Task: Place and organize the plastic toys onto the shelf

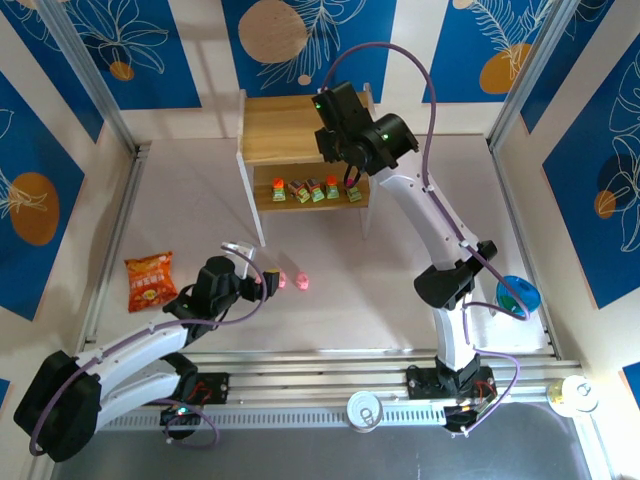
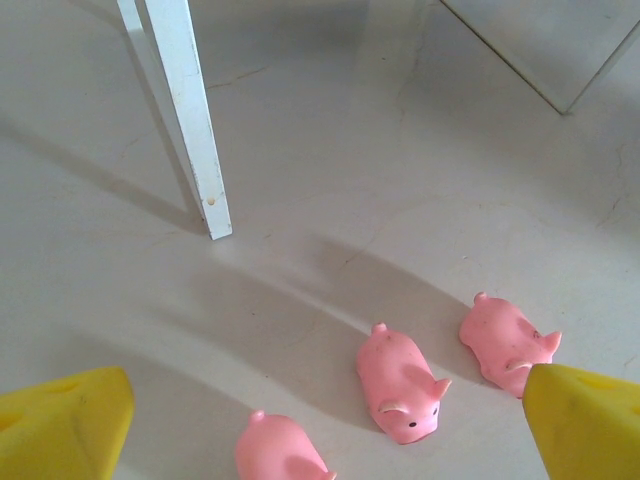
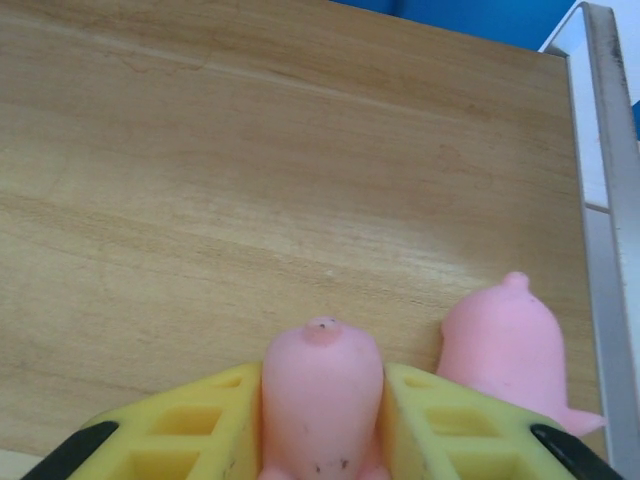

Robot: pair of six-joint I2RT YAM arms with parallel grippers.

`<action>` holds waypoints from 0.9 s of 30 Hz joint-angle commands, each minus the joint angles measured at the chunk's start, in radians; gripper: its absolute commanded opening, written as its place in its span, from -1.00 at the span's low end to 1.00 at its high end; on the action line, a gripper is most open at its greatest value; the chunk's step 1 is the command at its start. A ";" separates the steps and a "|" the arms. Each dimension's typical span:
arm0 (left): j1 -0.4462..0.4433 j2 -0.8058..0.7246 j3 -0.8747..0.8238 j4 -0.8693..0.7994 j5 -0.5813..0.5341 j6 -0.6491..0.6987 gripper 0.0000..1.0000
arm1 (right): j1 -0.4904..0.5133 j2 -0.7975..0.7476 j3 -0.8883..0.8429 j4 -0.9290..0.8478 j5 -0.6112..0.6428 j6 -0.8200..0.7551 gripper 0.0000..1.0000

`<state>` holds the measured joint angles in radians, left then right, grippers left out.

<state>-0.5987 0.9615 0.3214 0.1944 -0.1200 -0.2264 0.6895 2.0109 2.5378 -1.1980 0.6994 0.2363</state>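
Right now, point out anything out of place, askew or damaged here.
Nothing spilled or broken. Three pink pigs lie loose on the table by the shelf leg, off the shelf. An orange snack bag lies at the table's left. The right gripper holds another pig above the top board.

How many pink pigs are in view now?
5. Three pigs lie on the table near the left pincer. One pig is clamped in the right pincer over the shelf's top board; another lies on that board beside it. Others may be hidden.
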 commanded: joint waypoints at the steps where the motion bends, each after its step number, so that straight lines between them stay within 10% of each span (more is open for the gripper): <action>1: -0.004 -0.001 0.020 0.011 0.022 -0.001 0.99 | -0.011 -0.003 0.027 -0.002 -0.012 -0.023 -0.35; 27: -0.004 0.006 0.025 0.008 0.017 0.002 0.99 | -0.025 0.026 0.054 0.023 -0.052 -0.045 -0.07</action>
<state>-0.5987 0.9646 0.3218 0.1944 -0.1127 -0.2264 0.6605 2.0377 2.5580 -1.1828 0.6666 0.2104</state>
